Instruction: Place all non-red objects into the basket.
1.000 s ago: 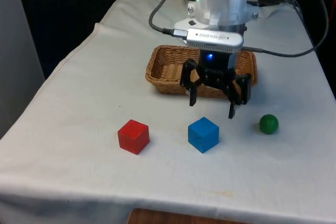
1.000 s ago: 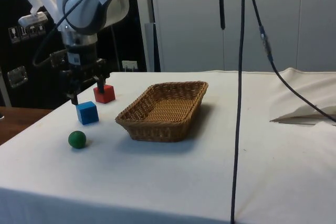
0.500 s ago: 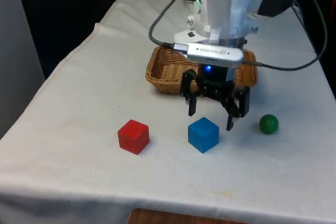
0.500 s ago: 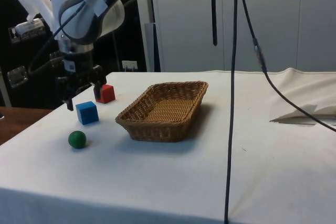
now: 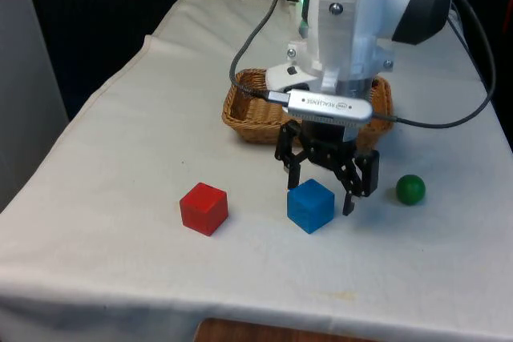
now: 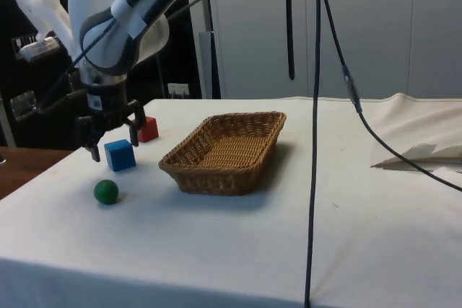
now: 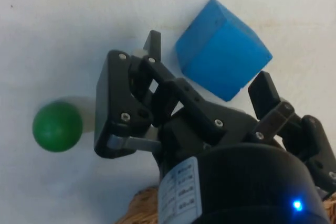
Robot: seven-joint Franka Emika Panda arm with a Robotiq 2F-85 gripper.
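A blue cube (image 5: 310,206) sits on the white cloth near the front edge, with a red cube (image 5: 203,208) to its left in the front view and a green ball (image 5: 410,189) to its right. My gripper (image 5: 321,196) is open and low over the blue cube, one finger on either side. The wrist view has the blue cube (image 7: 223,64) between the fingers with small gaps, and the green ball (image 7: 57,126) off to one side. From the side, the gripper (image 6: 114,149) straddles the blue cube (image 6: 120,155), with the red cube (image 6: 149,129) behind and the green ball (image 6: 106,192) nearer.
A woven wicker basket (image 5: 244,110) stands behind the cubes, partly hidden by the arm; the side view shows the basket (image 6: 227,151) with nothing in it. Black cables hang down over the table in the side view. Folded white cloth lies at the side view's right.
The gripper has come forward from the basket's front and dropped down around the blue cube, still open. The cubes and the ball have not moved.
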